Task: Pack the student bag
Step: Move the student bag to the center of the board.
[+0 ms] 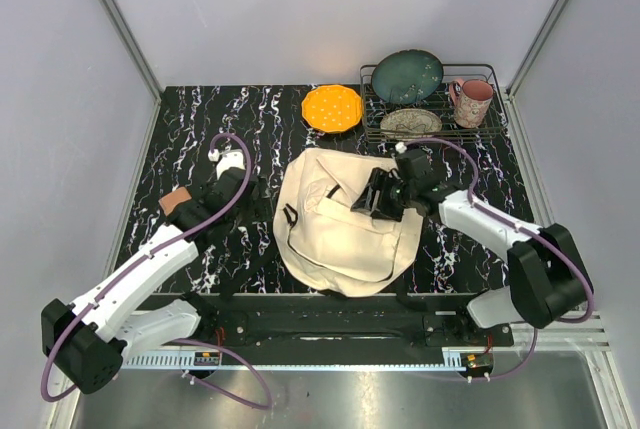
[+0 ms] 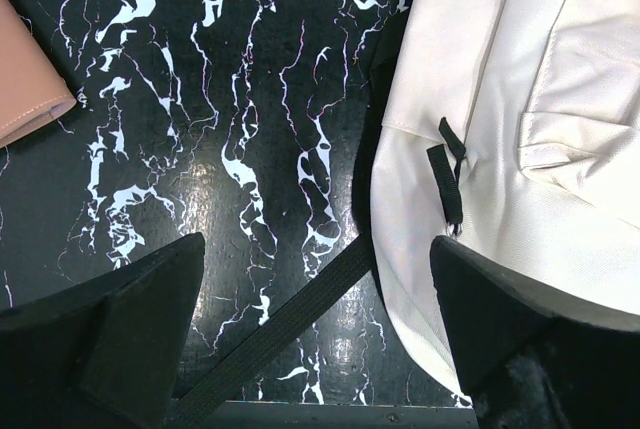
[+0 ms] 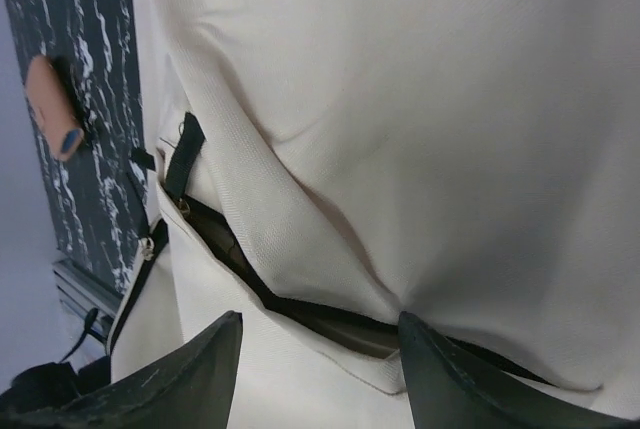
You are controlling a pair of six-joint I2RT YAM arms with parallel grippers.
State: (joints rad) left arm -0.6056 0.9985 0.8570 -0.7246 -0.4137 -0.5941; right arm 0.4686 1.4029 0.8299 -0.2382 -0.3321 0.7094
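Observation:
The student bag [image 1: 345, 229] is a cream fabric backpack lying flat mid-table; it also fills the right wrist view [image 3: 400, 79]. My right gripper [image 1: 372, 194] hovers over it, open, its jaws [image 3: 320, 319] astride the dark, partly gaping zipper opening [image 3: 300, 304]. My left gripper [image 1: 258, 197] sits just left of the bag, open [image 2: 318, 249] over bare table. A black strap [image 2: 290, 314] runs across the table beneath it, and the bag's edge [image 2: 540, 69] with a black zipper pull [image 2: 447, 164] lies under its right finger.
A pinkish-tan flat object [image 1: 176, 200] lies left of the left arm, its corner [image 2: 25, 79] in the left wrist view. Behind the bag are an orange plate [image 1: 332, 107] and a wire rack [image 1: 470, 67] holding a teal plate [image 1: 408, 76], a patterned dish [image 1: 410, 122] and a pink mug [image 1: 471, 101].

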